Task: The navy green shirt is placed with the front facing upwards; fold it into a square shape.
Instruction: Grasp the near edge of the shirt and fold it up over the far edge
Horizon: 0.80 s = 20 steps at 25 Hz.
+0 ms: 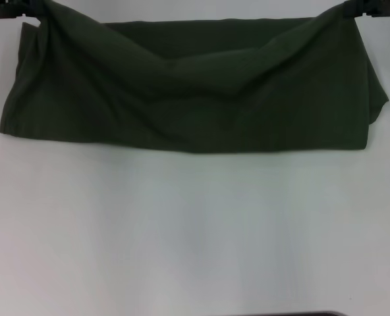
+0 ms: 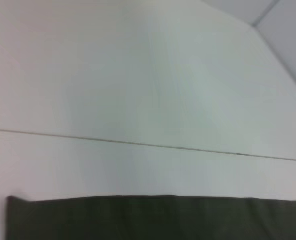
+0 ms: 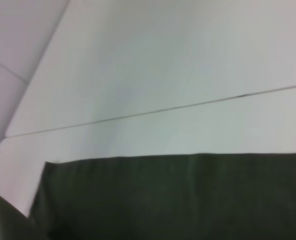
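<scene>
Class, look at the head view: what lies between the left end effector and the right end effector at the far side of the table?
The navy green shirt spans it, sagging between left end effector and right end effector.

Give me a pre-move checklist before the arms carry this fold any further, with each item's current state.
1. Left gripper at a far corner of the navy green shirt: ok.
2. Right gripper at the other far corner: ok.
3. Finger closure on the cloth: ok, both grippers are closed on it.
4. Lifted edge even: not ok, it sags in the middle between the grippers.
5. Near edge lying on the white table: ok, roughly straight.
6. Side edges aligned: not ok, cloth bulges out on the right side.
</scene>
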Available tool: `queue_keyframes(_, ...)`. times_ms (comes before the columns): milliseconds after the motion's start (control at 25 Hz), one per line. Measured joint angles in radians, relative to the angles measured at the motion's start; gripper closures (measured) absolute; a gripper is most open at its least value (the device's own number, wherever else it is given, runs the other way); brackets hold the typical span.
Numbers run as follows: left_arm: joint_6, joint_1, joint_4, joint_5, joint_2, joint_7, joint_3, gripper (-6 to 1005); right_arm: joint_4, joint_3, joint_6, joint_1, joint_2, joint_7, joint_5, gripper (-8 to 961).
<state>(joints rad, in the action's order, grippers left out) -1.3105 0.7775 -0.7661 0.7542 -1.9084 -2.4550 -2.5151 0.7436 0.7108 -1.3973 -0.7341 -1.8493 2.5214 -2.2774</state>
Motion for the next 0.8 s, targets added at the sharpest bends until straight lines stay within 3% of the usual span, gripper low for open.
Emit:
queue_keyframes(240, 0.069, 0.005, -0.001, -0.030, -0.004, -0.079, 0.093, 959, -0.004, -0.001, 0.060, 0.000, -0.002, 0.002, -0.018, 925)
queue_keyframes(800, 0.129, 0.000, -0.006, -0.046, -0.023, -0.125, 0.094, 960, -0.022, 0.013, 0.234, -0.009, -0.031, -0.015, -0.019, 925)
